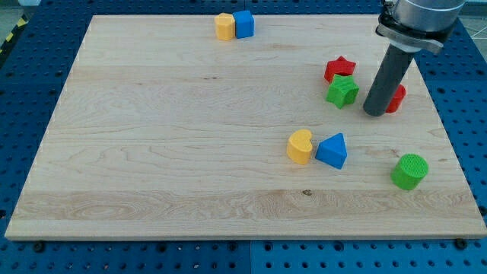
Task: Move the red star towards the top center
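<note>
Camera view: the red star (339, 68) sits at the board's right, touching the green star (342, 91) below it. My tip (374, 113), holding nothing, rests to their right, against a partly hidden red block (397, 97).

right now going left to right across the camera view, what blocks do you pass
yellow block → blue cube → yellow heart → blue triangle → red star and green star, nearly level → my tip → red block behind it → green cylinder
</note>
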### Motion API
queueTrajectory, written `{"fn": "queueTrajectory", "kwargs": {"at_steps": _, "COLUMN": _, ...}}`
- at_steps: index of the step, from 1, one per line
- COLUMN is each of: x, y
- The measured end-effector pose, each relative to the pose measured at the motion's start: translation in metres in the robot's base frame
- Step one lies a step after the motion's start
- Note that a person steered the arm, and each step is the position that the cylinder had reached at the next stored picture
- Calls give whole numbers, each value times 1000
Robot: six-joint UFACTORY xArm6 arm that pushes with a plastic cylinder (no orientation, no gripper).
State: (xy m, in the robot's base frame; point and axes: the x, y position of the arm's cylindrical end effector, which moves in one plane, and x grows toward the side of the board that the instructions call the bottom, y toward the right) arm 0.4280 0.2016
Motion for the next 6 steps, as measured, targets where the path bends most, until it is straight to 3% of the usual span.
{"fn": "queueTrajectory", "kwargs": {"at_steps": 2, "x": -30, "y": 26}}
{"fn": "queueTrajectory", "kwargs": {"at_steps": 3, "x": -46, "y": 1}}
{"fn": "queueTrajectory", "kwargs": {"at_steps": 6, "x": -115, "y": -155}}
